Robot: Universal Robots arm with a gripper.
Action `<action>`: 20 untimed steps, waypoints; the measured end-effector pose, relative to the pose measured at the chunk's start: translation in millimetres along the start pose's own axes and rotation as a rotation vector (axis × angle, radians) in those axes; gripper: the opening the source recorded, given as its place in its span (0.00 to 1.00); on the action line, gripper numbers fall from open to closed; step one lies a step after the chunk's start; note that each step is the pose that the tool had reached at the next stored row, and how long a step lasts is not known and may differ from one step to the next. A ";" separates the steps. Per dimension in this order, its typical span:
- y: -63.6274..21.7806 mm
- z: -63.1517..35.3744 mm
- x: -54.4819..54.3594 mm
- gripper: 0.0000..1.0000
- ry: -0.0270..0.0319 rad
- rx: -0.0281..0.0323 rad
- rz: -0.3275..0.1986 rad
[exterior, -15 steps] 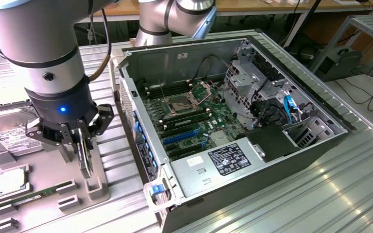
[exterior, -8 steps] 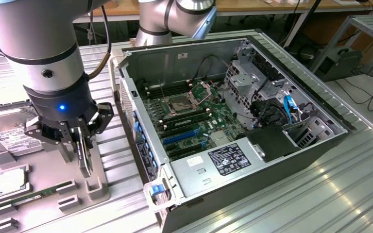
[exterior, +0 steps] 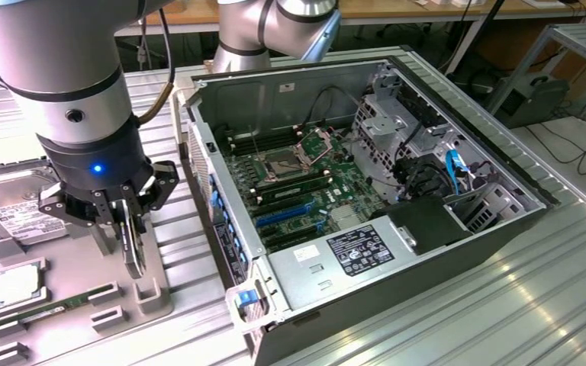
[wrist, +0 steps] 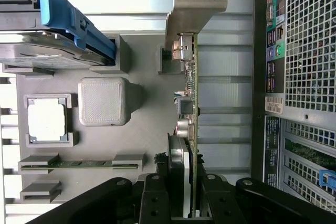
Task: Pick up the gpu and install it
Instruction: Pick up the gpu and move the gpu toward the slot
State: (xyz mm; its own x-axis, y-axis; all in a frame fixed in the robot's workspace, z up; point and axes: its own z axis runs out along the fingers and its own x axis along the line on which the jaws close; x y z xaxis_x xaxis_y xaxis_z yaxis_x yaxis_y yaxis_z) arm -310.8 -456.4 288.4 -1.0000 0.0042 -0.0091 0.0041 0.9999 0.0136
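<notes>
The claw (exterior: 120, 219) pinched the upright gpu (exterior: 133, 252), which hung beneath it over the gray tray (exterior: 156, 301), beside the computer case (exterior: 304, 271).

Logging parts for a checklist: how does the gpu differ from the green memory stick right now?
The gpu is clamped in the hand; the memory stick rests in holders on the tray, untouched. The gpu carries a silver metal bracket at one end; the memory stick has none. Both are thin circuit boards.
</notes>
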 end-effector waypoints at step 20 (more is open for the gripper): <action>0.4 -19.9 -0.2 0.28 0.0000 0.0000 0.000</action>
State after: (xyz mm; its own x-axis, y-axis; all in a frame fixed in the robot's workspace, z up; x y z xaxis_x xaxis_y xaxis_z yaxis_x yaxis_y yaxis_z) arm -310.7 -456.3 308.4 -1.0000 0.0042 -0.0090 0.0041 0.9999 0.0136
